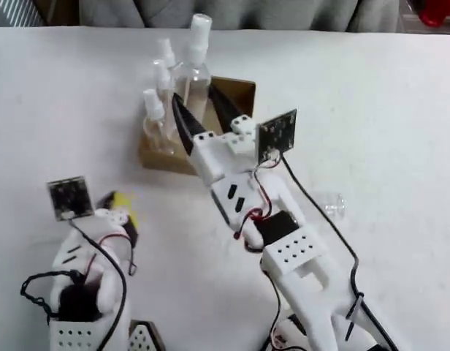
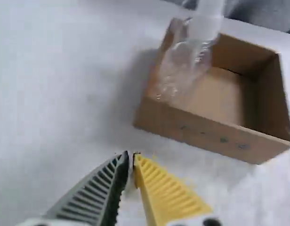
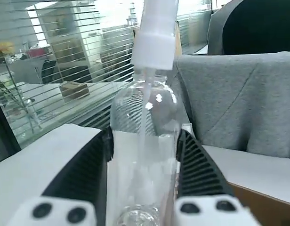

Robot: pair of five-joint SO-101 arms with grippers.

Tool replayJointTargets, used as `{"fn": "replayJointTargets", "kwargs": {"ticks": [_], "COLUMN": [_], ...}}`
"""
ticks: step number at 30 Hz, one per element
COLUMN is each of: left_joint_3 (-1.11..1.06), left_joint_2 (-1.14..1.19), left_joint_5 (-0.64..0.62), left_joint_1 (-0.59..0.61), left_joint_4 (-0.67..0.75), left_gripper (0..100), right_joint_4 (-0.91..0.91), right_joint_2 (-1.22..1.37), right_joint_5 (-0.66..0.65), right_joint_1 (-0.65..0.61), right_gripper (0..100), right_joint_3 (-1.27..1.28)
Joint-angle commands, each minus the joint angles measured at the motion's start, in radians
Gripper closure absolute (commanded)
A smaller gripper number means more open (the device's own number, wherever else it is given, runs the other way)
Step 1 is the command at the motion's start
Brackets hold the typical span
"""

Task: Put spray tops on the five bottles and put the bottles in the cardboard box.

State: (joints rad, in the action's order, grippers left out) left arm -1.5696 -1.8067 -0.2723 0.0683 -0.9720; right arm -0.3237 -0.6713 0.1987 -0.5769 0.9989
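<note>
Bottles with spray tops stand clustered at the left end of the cardboard box (image 1: 165,159), mid-table in the high view. Left of them, the left gripper (image 1: 123,208) sits low over the table, well apart from the box. Its wrist view shows what the high view cannot: the grey and yellow jaws of the left gripper (image 2: 130,157) meet at their tips with nothing between them.

In the box, three smaller bottles (image 1: 153,117) crowd the left wall. Their clear bodies overlap and are hard to separate. The left wrist view shows the cardboard box (image 2: 206,136) with a bare brown floor, and the bottles (image 2: 182,66) as a blur in one corner, cut off at the frame edge.

Just right of them rises the taller bottle (image 1: 197,73). The right gripper (image 1: 194,91) has a black jaw pressed on each side of it. Its base is hidden, so whether it rests on the box floor cannot be told. The right wrist view shows the right gripper (image 3: 145,134) hugging the taller bottle (image 3: 145,113), upright, with its white spray top (image 3: 157,37) fitted.

Farther right on the table lies a small clear piece (image 1: 331,203), too faint to identify.
</note>
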Motion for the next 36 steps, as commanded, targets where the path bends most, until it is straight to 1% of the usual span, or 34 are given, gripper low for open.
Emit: {"fn": "replayJointTargets", "kwargs": {"ticks": [1, 8, 11, 13, 16, 21, 23, 25, 29, 32, 36], "left_joint_3": [0.124, 0.144, 0.143, 0.135, 0.118, 0.114, 0.112, 0.109, 0.063, 0.017, 0.011], "left_joint_2": [-0.027, -0.027, -0.027, -0.027, -0.027, -0.027, -0.027, -0.027, -0.027, -0.027, -0.027], "left_joint_5": [-0.003, -0.003, -0.003, -0.002, -0.002, -0.002, -0.005, -0.006, -0.009, -0.006, -0.008], "left_joint_1": [-0.213, -0.515, -0.607, -0.641, -0.645, -0.644, -0.621, -0.576, -0.481, -0.467, -0.464], "left_joint_4": [0.009, 0.0, 0.0, 0.0, 0.012, 0.025, 0.026, 0.06, 0.149, 0.184, 0.187], "left_gripper": [98, 98, 98, 98, 98, 98, 98, 98, 98, 98, 98], "right_joint_4": [-0.027, -0.025, -0.025, -0.025, -0.025, -0.022, -0.019, 0.002, 0.205, 0.346, 0.446], "right_joint_2": [-0.002, -0.002, -0.007, -0.022, -0.061, -0.182, -0.255, -0.335, -0.49, -0.61, -0.713], "right_joint_5": [0.008, 0.009, 0.011, 0.038, 0.101, 0.1, 0.1, 0.097, 0.051, 0.049, 0.044], "right_joint_1": [-0.01, -0.008, -0.015, -0.016, -0.024, -0.081, -0.093, -0.102, -0.133, -0.134, -0.131], "right_gripper": [98.3, 98.3, 98.3, 98.3, 98.3, 98.3, 98.3, 98.4, 98.4, 98.4, 98.4], "right_joint_3": [-0.069, -0.058, -0.037, -0.009, 0.052, 0.201, 0.258, 0.301, 0.333, 0.334, 0.336]}}
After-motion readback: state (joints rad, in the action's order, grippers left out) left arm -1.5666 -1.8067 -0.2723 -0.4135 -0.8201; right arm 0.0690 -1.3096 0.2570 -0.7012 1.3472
